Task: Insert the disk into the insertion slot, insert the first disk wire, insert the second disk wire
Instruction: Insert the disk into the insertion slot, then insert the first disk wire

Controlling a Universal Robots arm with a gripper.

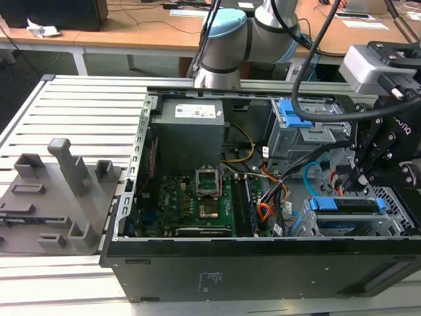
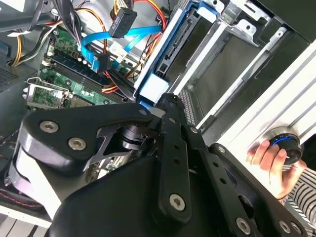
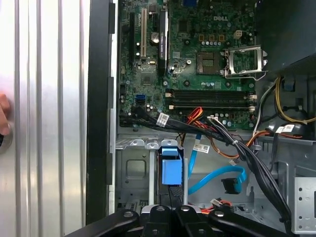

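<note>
Gripper (image 1: 360, 179) at three o'clock in the exterior view, jaws closed just above the disk (image 1: 348, 205), which lies in the insertion slot (image 1: 400, 209) — the second wrist view adds a person's hand (image 2: 269, 160) on a knob (image 2: 285, 143).

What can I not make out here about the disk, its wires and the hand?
Disk: in the exterior view the bay's metal wall covers part of it, so its depth is unclear.
Second disk wire: in the first wrist view one end passes under the black cable bundle.
Hand: in the first wrist view the picture edge cuts it off.
</note>
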